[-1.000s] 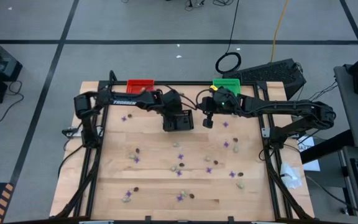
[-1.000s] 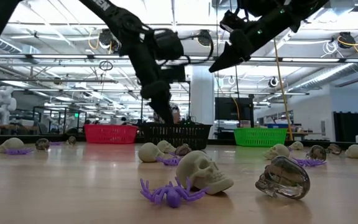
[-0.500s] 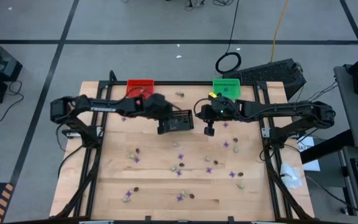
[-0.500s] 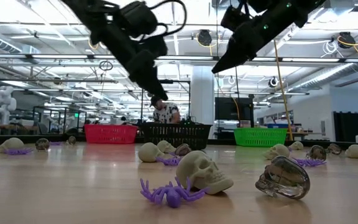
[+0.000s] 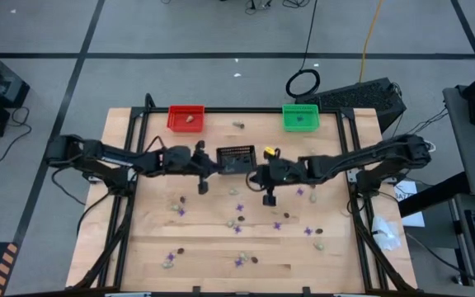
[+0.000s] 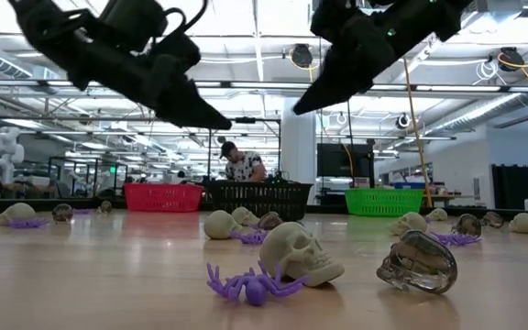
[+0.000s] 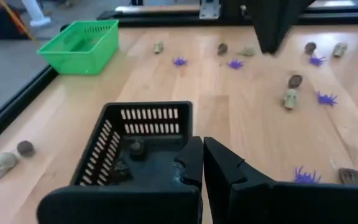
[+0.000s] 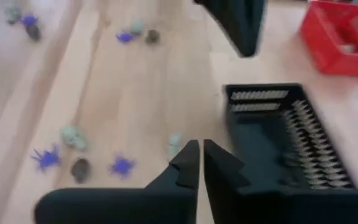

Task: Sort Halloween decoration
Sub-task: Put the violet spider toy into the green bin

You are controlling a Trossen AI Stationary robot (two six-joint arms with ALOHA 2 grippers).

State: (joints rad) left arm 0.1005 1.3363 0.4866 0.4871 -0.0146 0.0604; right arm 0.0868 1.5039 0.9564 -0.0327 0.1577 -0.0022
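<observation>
**Both arms low over the bench, fingers together**

Hovering just left of the black basket [image 5: 236,156], the left gripper [image 5: 202,186] has its fingers pressed together with nothing between them; the left wrist view shows the two dark fingers [image 7: 190,163] meeting just in front of the basket's near wall. The right gripper [image 5: 269,199] hangs just right of the same basket, nearer the bench's middle, its fingers [image 8: 189,158] also closed on nothing.

The Halloween decoration [image 5: 239,207] lies scattered over the middle and front of the bench [image 5: 138,239]: purple spiders, pale skulls and dark bits, mostly apart from one another. In the low view a purple spider [image 6: 248,284] touches a pale skull [image 6: 299,253], with a dark glossy skull [image 6: 417,260] just beside them.

The red basket [image 5: 185,117] and green basket [image 5: 300,116] stand along the back edge, each holding a small piece. Two trinkets lie between them by that edge.
</observation>
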